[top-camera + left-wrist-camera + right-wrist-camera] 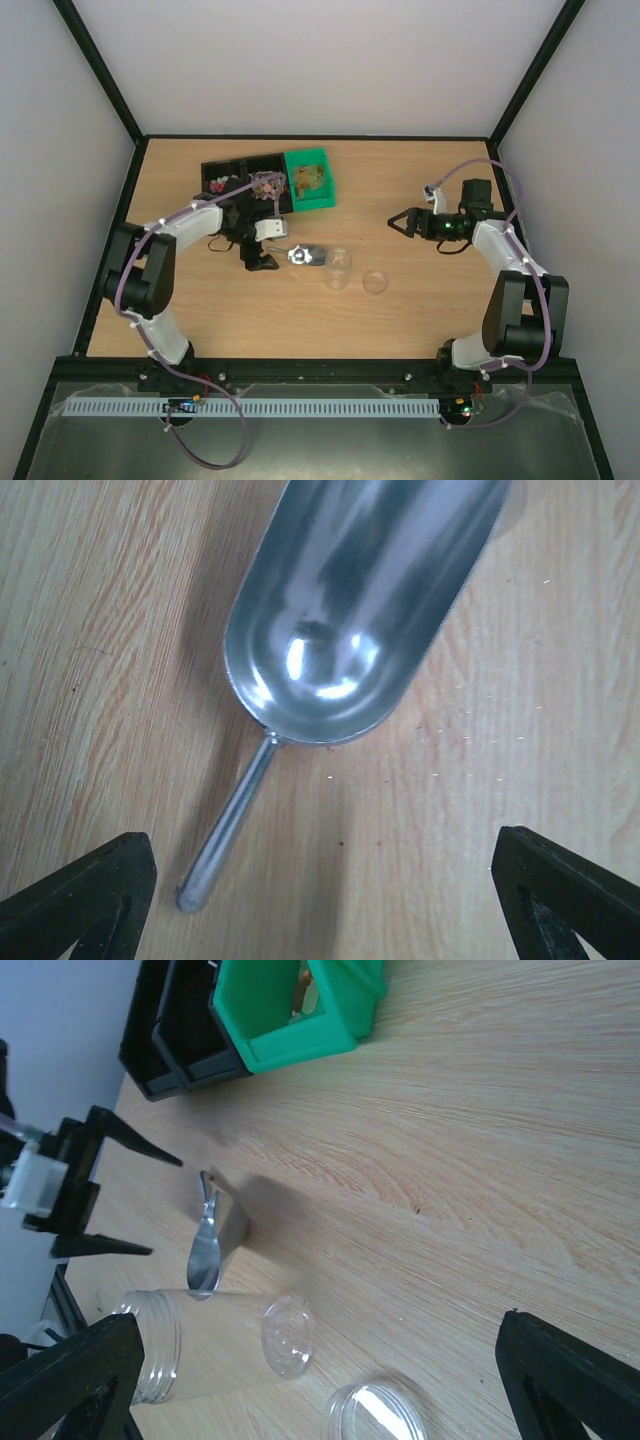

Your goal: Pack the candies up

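Steel scoop (362,610) lies empty before my spread left gripper (320,855); the jar (338,268) holds nothing, candies (266,184) sit upper left, unpacked.

candies (266,183) too tiny for detail

Scoop (365,600) lies on the table (440,310), its handle toward your left gripper (165,1205) (just left of it). Jar (338,268) lies on its side just right of the scoop, lid (375,282) right of that. Tray (225,170) sits behind, candies (266,183) in it, bin (308,178) against its right.
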Motion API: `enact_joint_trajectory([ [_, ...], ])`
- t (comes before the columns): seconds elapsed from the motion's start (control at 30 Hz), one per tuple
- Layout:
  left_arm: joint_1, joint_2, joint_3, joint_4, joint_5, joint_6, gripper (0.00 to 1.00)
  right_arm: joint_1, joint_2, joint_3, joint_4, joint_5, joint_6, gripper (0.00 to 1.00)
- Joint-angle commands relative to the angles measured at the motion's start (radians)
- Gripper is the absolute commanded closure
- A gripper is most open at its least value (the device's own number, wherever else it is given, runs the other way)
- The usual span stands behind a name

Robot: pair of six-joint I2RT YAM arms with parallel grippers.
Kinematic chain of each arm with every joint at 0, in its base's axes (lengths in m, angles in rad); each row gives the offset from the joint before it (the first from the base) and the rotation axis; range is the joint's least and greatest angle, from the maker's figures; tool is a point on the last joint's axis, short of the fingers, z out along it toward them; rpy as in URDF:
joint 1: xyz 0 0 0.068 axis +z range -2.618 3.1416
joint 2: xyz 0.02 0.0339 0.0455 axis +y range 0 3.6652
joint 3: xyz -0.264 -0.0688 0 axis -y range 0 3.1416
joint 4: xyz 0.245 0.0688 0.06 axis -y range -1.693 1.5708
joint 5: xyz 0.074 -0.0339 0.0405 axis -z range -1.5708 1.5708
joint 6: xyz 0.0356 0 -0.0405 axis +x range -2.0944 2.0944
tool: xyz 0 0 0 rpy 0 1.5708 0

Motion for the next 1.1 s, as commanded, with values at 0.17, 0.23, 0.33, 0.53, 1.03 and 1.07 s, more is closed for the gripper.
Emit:
enact_joint_trajectory([
  [0.17,0.008,0.135,0.076,0.023,0.029,0.213,0.15,-0.012,0.031,0.034,-0.091,-0.094,-0.048,0.02],
  [0.23,0.008,0.162,0.097,0.015,0.035,0.223,0.17,-0.011,0.035,0.035,-0.098,-0.099,-0.056,0.01],
  [0.33,0.008,0.192,0.115,0.024,0.05,0.236,0.22,-0.012,0.039,0.034,-0.103,-0.107,-0.061,0.01],
  [0.53,0.008,0.238,0.126,0.057,0.059,0.267,0.39,-0.013,0.046,0.037,-0.111,-0.111,-0.067,0.01],
  [1.03,0.127,0.106,-0.009,0.112,0.096,0.219,0.95,-0.013,0.075,0.044,-0.045,-0.103,-0.003,0.01],
  [1.07,0.142,0.088,-0.013,0.104,0.104,0.217,0.97,-0.013,0.079,0.052,-0.046,-0.104,-0.003,0.02],
])
